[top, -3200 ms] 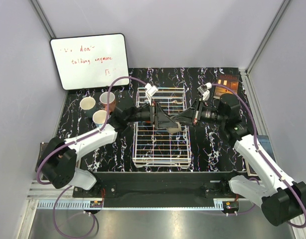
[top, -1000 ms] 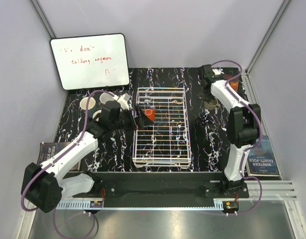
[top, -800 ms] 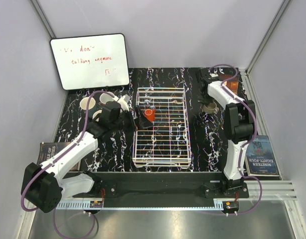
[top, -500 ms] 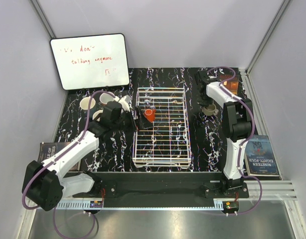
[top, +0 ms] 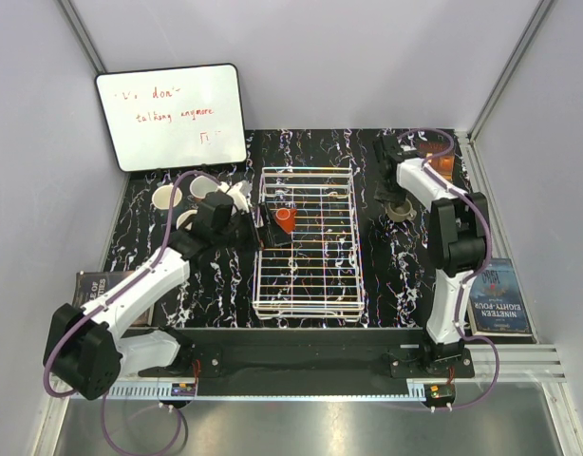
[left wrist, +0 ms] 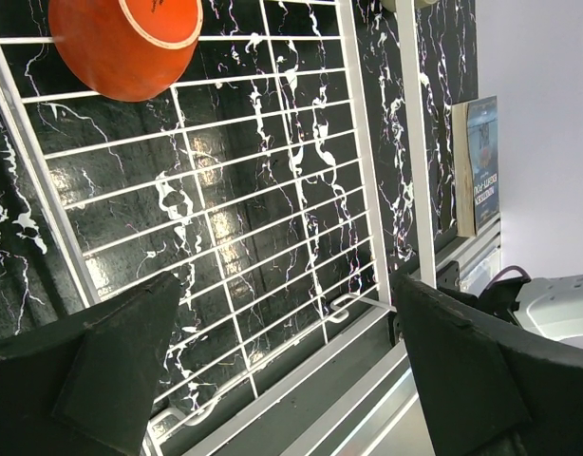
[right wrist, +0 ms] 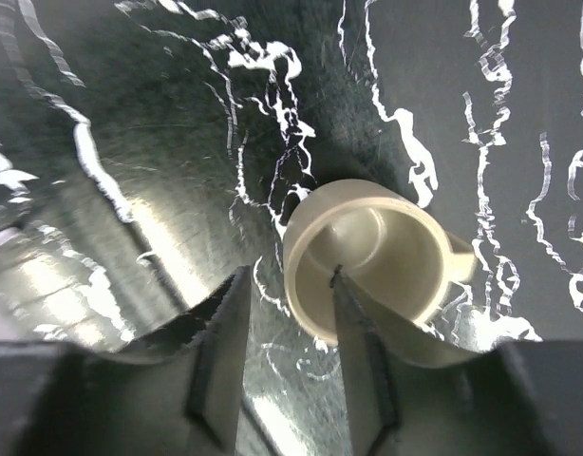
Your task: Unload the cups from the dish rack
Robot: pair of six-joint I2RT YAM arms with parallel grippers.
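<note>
- Left gripper (left wrist: pixel 277 304): jaws spread wide over dish rack (left wrist: pixel 406 142), red mug (left wrist: pixel 121 38) just ahead.
- Right gripper (right wrist: pixel 288 275): jaws parted, loosely straddling taupe mug (right wrist: pixel 377 237) rim.

Pale grey wall panels (top: pixel 320 57) close in the back and both sides of the enclosure, joined at the far corners by slanting aluminium posts (top: pixel 83 38). The surface (top: pixel 225 285) is glossy black, veined with white like marble, and throws back bright patches of reflected light. A whiteboard (top: pixel 170 116) with red handwriting leans against the back wall at the surface's far left corner. One book (top: pixel 85 282) lies at the near left corner, and another (top: pixel 500 304), blue-covered, lies at the near right edge. A metal rail (top: pixel 301 391) runs along the near edge, with a brushed metal sheet (top: pixel 301 429) in front of it.
</note>
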